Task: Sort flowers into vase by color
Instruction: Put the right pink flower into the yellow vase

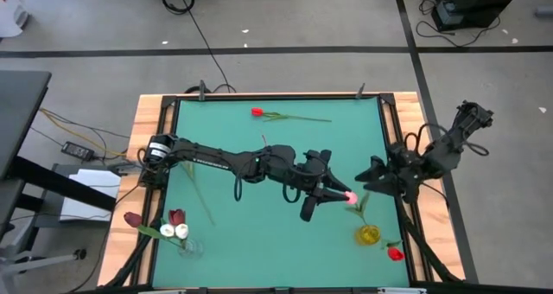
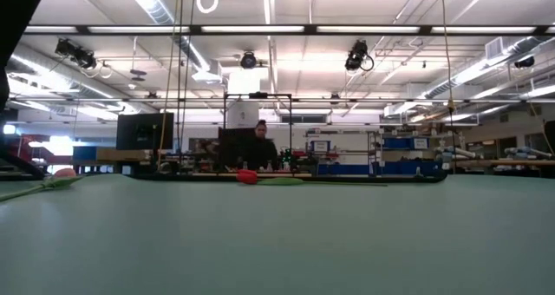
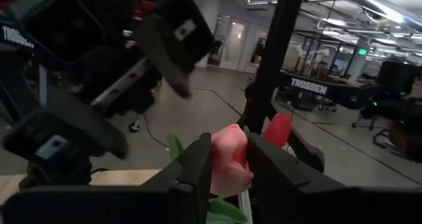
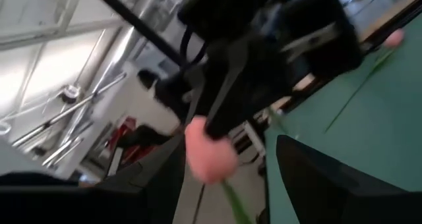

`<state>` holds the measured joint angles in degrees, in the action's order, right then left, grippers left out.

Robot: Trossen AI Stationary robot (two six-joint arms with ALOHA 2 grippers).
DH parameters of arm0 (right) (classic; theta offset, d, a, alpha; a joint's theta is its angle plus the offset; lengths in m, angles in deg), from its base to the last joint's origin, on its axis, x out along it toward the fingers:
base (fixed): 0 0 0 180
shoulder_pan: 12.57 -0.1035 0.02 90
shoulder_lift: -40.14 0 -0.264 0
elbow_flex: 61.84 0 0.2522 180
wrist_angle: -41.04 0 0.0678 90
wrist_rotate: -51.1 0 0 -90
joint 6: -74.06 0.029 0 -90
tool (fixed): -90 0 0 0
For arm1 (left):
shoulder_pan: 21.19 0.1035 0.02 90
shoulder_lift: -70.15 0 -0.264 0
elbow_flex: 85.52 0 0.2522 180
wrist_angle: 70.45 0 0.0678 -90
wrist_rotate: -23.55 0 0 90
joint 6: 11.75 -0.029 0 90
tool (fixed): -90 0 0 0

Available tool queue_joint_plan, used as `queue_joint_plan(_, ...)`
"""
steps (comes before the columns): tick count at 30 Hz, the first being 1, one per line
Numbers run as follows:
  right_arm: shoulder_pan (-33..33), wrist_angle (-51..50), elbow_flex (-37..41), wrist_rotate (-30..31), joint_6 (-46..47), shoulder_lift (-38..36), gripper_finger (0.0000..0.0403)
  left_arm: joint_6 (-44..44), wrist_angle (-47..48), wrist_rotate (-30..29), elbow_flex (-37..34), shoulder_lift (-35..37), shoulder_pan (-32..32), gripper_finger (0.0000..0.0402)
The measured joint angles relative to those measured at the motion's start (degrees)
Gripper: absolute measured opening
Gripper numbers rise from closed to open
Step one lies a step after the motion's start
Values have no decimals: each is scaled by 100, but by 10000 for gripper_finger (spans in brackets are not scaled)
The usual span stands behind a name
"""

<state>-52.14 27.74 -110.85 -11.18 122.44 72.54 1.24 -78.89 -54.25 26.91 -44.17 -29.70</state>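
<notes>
A pink flower's head (image 3: 229,159) sits high above the table between the fingers of my left gripper (image 3: 231,174), which reaches level toward the table's right edge (image 1: 340,193). Its green stem (image 1: 359,212) runs down toward the yellow vase (image 1: 369,234), which holds a red flower (image 1: 395,253). Whether the stem's end is in that vase, I cannot tell. My right gripper (image 1: 368,176) faces the left one, open, its fingers just short of the pink head (image 4: 210,151) without touching it. A red flower (image 1: 257,112) lies at the far side. My left gripper pinches the pink flower by its head (image 3: 239,145), between its two fingers (image 3: 198,168). The fingers come level from the table's left. The head stands upright and the stem (image 4: 231,199) hangs below it.
A clear vase (image 1: 187,245) at the near left holds white and maroon flowers. Another flower lies left of centre, its stem (image 1: 200,194) showing and its pink head (image 2: 61,177) in the low view. A person (image 2: 258,143) stands beyond the far edge.
</notes>
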Motion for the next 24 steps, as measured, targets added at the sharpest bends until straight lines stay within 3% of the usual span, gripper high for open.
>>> queue_joint_plan(4,2,-54,0,547,-59,-92,245,-253,-117,7,-2,0,-33,108)
queue_joint_plan(8,81,-54,0,913,-289,-94,245,-350,-482,123,0,0,-49,150)
queue_joint_plan(17,620,-150,0,772,-341,-59,245,23,-515,206,-2,2,-24,298)
queue_joint_plan(21,832,-231,0,838,-313,-30,244,-25,-466,83,-11,196,75,324)
queue_joint_plan(24,1082,-476,0,895,-296,24,244,-60,268,-145,11,581,257,326)
